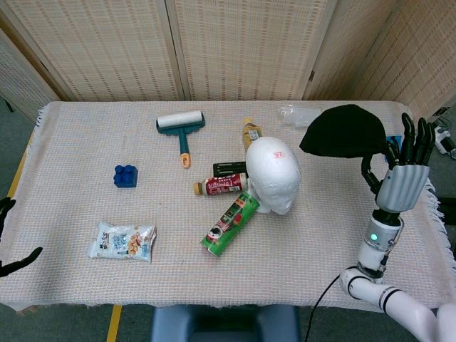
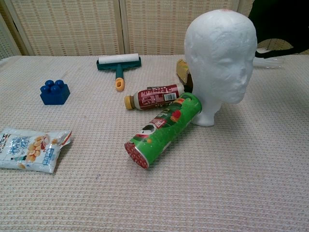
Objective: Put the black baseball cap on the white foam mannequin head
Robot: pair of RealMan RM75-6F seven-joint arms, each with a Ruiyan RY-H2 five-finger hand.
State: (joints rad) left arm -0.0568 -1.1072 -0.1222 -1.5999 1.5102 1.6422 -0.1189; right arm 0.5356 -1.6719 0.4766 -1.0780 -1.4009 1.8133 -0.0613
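Observation:
The white foam mannequin head [image 1: 273, 173] [image 2: 221, 55] stands upright mid-table, facing right and a little to the front. The black baseball cap [image 1: 345, 131] [image 2: 280, 21] hangs in the air to the right of the head, above the table. My right hand [image 1: 403, 177] holds the cap by its right side, fingers pointing up. In the chest view only the cap shows at the top right corner; the hand is out of frame there. Just the dark fingertips of my left hand [image 1: 14, 260] show at the far left edge, off the table, apart with nothing in them.
A green chips can [image 1: 229, 224] lies against the head's base, with a red-labelled bottle [image 1: 219, 187] behind it. A lint roller [image 1: 181, 129], a blue block [image 1: 125, 175], a snack bag [image 1: 122, 241], a clear plastic bag [image 1: 298, 115] and a yellow bottle [image 1: 250, 131] lie around.

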